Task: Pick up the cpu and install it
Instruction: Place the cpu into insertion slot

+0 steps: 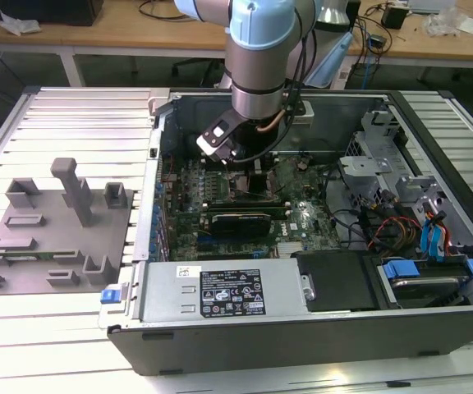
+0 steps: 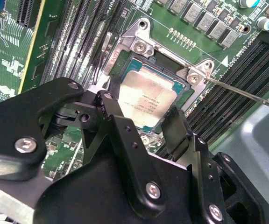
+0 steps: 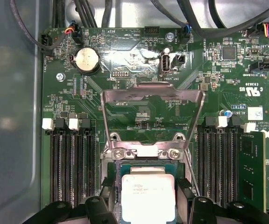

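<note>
One cpu (image 2: 146,98) (in socket (image 2: 140,46)) beneath the tool (image 2: 141,109)

Pale slatted worktop (image 1: 56,107) in front; behind, wooden benches (image 1: 121,31) on white legs (image 1: 71,70), strewn with cables (image 1: 164,10); dark floor (image 1: 15,70) beneath. Glare on the near slats.

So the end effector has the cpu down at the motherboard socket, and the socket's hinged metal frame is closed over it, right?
Not closed. In the first wrist view the hinged metal frame is swung open, away from the cpu, whose silvery top is uncovered. The rest of the statement holds.
</note>
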Action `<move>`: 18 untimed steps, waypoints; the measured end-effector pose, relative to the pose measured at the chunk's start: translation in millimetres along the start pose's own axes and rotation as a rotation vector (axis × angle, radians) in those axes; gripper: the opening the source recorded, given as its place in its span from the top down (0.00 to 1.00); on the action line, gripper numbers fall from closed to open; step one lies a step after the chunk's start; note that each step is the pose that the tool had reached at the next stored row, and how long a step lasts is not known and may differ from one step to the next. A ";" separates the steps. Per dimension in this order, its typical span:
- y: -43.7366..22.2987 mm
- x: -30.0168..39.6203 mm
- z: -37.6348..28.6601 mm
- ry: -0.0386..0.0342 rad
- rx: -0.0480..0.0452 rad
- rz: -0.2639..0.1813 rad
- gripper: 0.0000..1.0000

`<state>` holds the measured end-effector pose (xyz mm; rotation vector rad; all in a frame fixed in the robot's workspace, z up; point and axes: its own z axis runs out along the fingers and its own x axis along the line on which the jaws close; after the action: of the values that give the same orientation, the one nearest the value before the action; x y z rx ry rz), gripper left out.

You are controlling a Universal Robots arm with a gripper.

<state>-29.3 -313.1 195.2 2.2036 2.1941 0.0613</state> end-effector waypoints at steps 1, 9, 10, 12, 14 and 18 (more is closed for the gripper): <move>0.0 0.0 0.0 0.0001 -0.0001 0.000 0.39; 1.2 0.1 -4.8 0.0000 -0.0001 0.000 0.39; 1.2 0.1 -5.0 0.0002 -0.0001 0.000 0.39; 1.2 0.1 -5.2 -0.0001 0.0000 0.000 0.39; 1.2 0.1 -5.2 -0.0001 0.0000 0.000 0.39; 1.2 0.0 -4.5 -0.0005 0.0002 0.000 0.39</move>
<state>-28.3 -313.2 199.7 2.2035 2.1939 0.0606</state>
